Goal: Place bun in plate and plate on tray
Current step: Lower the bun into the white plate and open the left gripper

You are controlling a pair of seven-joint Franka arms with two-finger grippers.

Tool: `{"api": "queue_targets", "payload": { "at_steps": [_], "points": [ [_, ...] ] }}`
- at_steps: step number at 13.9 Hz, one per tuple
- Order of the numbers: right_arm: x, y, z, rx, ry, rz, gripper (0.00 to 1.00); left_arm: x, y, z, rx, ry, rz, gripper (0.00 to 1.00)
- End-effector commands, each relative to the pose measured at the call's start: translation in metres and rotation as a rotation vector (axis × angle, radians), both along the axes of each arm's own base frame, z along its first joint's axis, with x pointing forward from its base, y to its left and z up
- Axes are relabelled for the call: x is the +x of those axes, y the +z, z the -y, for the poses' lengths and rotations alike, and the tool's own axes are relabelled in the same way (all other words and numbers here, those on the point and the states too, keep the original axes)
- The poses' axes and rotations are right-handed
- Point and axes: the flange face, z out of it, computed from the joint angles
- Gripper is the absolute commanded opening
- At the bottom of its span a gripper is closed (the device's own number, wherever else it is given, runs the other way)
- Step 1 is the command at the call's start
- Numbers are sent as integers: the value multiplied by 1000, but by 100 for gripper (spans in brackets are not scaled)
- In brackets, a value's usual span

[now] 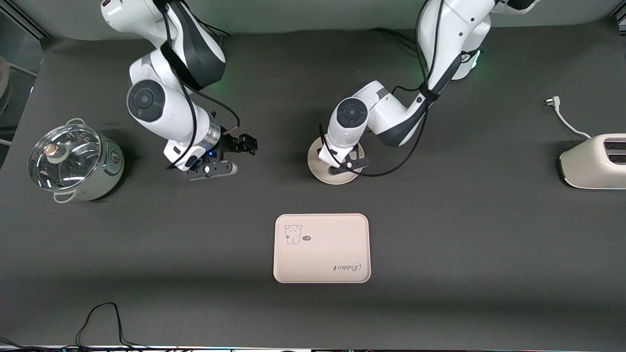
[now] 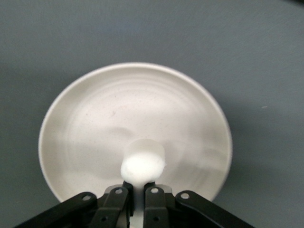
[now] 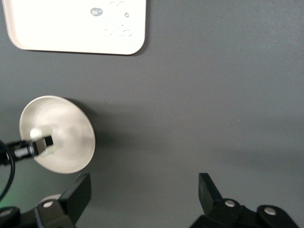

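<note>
The round cream plate (image 1: 333, 178) (image 2: 133, 109) sits mid-table, farther from the front camera than the tray (image 1: 321, 248). My left gripper (image 1: 344, 164) (image 2: 141, 187) hangs just over the plate, shut on the small white bun (image 2: 142, 166), which pokes out past the fingertips above the plate's inside. In the front view the left hand hides the bun. My right gripper (image 1: 250, 145) (image 3: 142, 190) waits open with nothing in it over bare table, between the pot and the plate. The right wrist view also shows the plate (image 3: 61, 137) and a corner of the tray (image 3: 76, 23).
A glass-lidded pot (image 1: 73, 161) stands at the right arm's end of the table. A cream toaster (image 1: 594, 161) with its white cord and plug (image 1: 562, 115) stands at the left arm's end. A black cable (image 1: 102, 318) lies near the front edge.
</note>
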Motion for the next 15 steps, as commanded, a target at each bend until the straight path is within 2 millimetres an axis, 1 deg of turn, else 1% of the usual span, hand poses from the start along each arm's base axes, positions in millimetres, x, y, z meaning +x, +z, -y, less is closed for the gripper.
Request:
{"api": "queue_targets", "payload": {
  "at_steps": [1, 3, 4, 7, 8, 9, 10, 12, 13, 15],
  "points": [
    [8, -26, -13, 10, -22, 14, 100, -9, -10, 4, 42, 35, 32, 34],
    [6, -56, -38, 26, -52, 19, 100, -10, -9, 4, 43, 37, 32, 100],
    [2, -72, -55, 25, -71, 30, 100, -8, -6, 3, 41, 40, 36, 100],
    [4, -111, -72, 41, -110, 50, 100, 1, 3, -2, 42, 54, 46, 100],
    [5, -120, -74, 46, -115, 62, 100, 2, 6, -1, 38, 55, 51, 100],
    [2, -126, -80, 49, -111, 62, 100, 3, 8, 0, 35, 56, 54, 100],
    [1, -127, -82, 51, -107, 63, 100, 3, 9, 0, 35, 56, 55, 100],
    [0, -130, -83, 48, -106, 59, 100, 4, 12, 0, 34, 56, 60, 100],
    [0, -133, -83, 46, -106, 57, 100, 4, 12, 0, 34, 56, 60, 100],
    [1, -132, -83, 48, -107, 62, 100, 3, 11, -1, 37, 55, 59, 100]
  ]
}}
